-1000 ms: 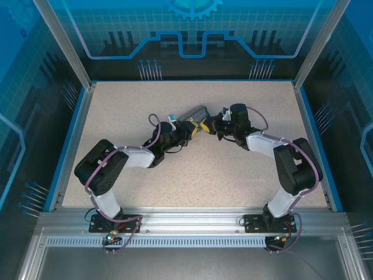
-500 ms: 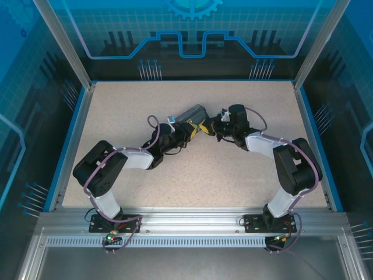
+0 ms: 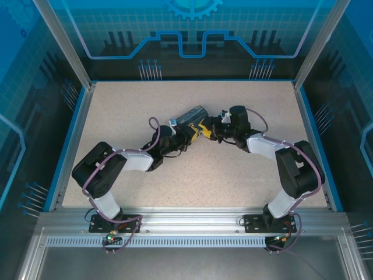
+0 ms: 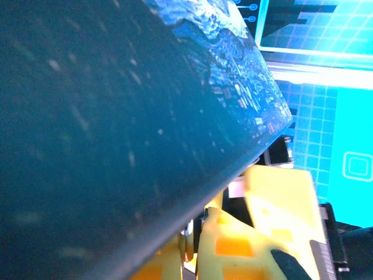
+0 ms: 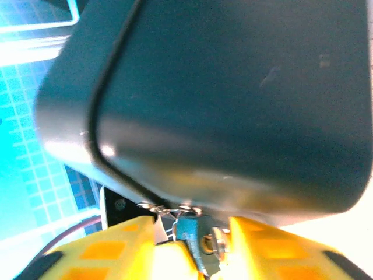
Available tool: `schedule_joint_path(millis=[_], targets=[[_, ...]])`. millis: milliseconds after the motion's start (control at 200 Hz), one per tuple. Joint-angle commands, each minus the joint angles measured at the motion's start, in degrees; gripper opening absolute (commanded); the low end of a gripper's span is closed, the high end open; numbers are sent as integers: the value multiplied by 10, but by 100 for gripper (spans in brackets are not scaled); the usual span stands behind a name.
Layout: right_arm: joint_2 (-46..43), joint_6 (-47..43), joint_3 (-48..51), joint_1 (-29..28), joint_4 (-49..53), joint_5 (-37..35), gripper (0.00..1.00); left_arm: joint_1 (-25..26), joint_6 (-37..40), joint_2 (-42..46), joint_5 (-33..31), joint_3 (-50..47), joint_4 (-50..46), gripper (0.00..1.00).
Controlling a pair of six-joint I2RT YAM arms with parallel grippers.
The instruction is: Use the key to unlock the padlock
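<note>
Closely flanked by the right gripper [image 5: 197,252] jaws, the tiny blue metal padlock [image 5: 187,229] sits at the edge of the dark rounded tin box [image 5: 233,105], with the thin grey key [image 5: 217,244] just beside it. The right gripper jaws are partly open, the left nearly shut. The padlock is judged light and slippery; its body should be held. A speckled beige tabletop [image 3: 233,169] and blue walls [image 3: 192,35] surround.

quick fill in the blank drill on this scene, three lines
In the top view the left pincer and right pincer meet near the ___ of the speckled beige table.
Both wrist views show fingers coloured ___.
In the right wrist view the tiny bluish padlock shows just ___ the rounded dark blue tin box.
Missing words: middle, yellow, below.
</note>
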State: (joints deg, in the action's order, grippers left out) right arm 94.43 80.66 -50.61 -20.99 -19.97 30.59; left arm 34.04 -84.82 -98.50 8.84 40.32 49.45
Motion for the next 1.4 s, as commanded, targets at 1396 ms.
schedule_joint_path(millis=[1396], targets=[[-221, -748, -53, -31, 364, -185, 67, -40, 63, 10, 171, 72, -128, 0]])
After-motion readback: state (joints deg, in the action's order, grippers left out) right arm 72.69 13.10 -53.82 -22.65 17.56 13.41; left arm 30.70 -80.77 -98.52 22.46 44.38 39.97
